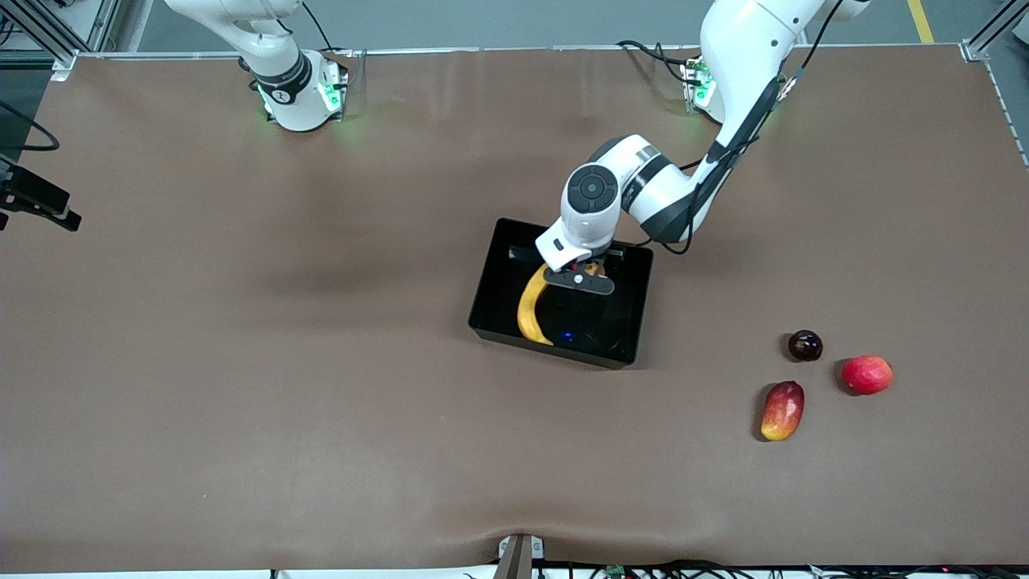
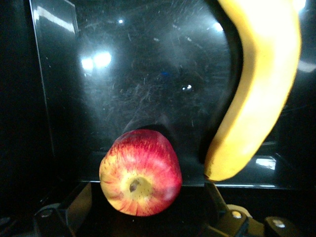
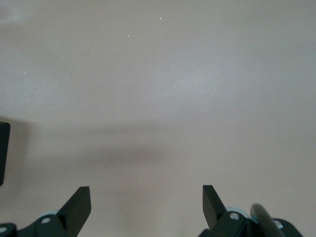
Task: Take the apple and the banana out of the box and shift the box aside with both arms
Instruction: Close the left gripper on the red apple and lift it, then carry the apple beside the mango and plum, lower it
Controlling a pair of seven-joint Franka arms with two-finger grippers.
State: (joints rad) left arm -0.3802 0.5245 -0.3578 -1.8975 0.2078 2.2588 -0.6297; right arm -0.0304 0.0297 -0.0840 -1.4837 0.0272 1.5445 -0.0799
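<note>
The black box (image 1: 485, 299) stands in the middle of the table. In it lies the yellow banana (image 1: 530, 310), which the left wrist view shows as a curved banana (image 2: 256, 94) on the glossy floor of the box (image 2: 148, 74). My left gripper (image 1: 579, 280) is lowered into the box and open. The red apple (image 2: 140, 173) with yellowish patches rests between its spread fingers (image 2: 79, 200), touching neither. In the front view the apple is almost hidden under the left hand. My right gripper (image 3: 146, 195) is open over bare brown table and at the very left edge of the front view.
A red-and-yellow mango (image 1: 782, 411), a plain red fruit (image 1: 867, 375) and a dark plum (image 1: 805, 345) lie toward the left arm's end of the table, nearer to the front camera than the box. A dark object (image 3: 3, 153) shows at the edge of the right wrist view.
</note>
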